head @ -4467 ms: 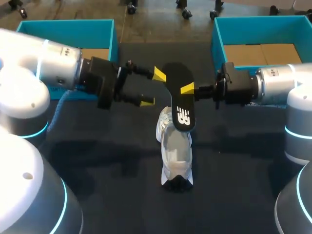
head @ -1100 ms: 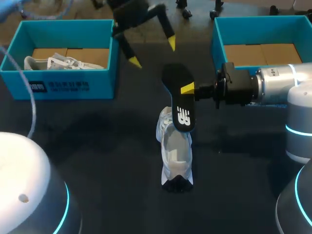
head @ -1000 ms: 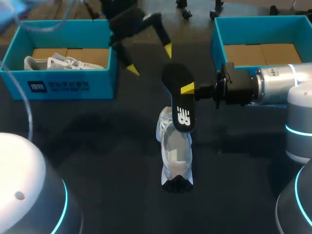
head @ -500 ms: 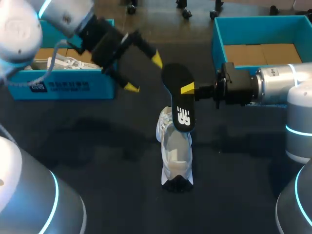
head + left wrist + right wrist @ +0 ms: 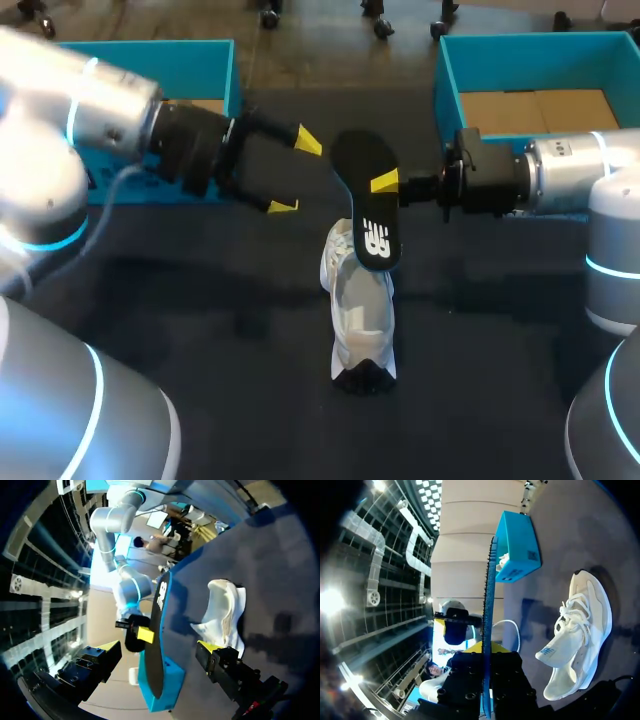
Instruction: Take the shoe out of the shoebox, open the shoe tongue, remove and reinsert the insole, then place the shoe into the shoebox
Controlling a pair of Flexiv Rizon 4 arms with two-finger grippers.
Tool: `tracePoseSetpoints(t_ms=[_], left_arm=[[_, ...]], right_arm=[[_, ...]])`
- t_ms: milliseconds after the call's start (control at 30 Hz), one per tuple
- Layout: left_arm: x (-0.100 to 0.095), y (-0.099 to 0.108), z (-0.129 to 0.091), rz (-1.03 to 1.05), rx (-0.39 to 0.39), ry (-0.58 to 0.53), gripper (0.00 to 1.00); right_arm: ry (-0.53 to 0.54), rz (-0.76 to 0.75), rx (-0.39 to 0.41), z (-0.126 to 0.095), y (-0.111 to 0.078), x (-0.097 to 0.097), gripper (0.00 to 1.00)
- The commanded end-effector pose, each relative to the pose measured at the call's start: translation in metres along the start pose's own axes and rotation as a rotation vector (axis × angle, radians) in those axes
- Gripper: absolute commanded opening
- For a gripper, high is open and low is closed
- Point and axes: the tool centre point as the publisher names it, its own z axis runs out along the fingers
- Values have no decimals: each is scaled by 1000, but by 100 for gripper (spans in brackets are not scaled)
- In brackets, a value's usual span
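The white shoe (image 5: pixel 360 310) lies on the dark table, heel toward the near edge. Above its toe, the black insole (image 5: pixel 365 195) hangs in the air with my right gripper (image 5: pixel 386 183) shut on its edge. My left gripper (image 5: pixel 295 174) is open just left of the insole's upper end, not touching it. In the left wrist view the insole (image 5: pixel 156 625) shows ahead in the gap of my left gripper (image 5: pixel 159 648), with the shoe (image 5: pixel 225 610) beyond. In the right wrist view my right gripper (image 5: pixel 486 652) holds the insole (image 5: pixel 489 595) edge-on, the shoe (image 5: pixel 580 630) beside it.
A teal shoebox (image 5: pixel 538 58) stands at the back right with a cardboard bottom. A second teal shoebox (image 5: pixel 205 55) at the back left is mostly hidden behind my left arm. In the right wrist view that box (image 5: pixel 517 545) holds another white shoe.
My left arm has swung down from the back of the table to the insole's left side, its gripper staying open. The right arm, insole and shoe have not moved.
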Motion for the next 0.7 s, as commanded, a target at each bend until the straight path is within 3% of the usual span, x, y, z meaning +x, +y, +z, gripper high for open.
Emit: tracePoseSetpoints(t_ms=[33, 167, 467, 600, 700], left_arm=[[5, 3, 18, 31, -84, -376, 100], [4, 8, 29, 33, -121, -462, 100], [-6, 17, 57, 37, -223, -542, 100], [-9, 22, 65, 40, -240, -539, 93], [-10, 25, 67, 45, -264, -539, 81]], right_arm=[[0, 0, -1, 1, 0, -1, 0], [0, 0, -1, 1, 0, -1, 0], [0, 0, -1, 1, 0, -1, 0], [0, 0, -1, 1, 0, -1, 0], [0, 0, -1, 1, 0, -1, 0]])
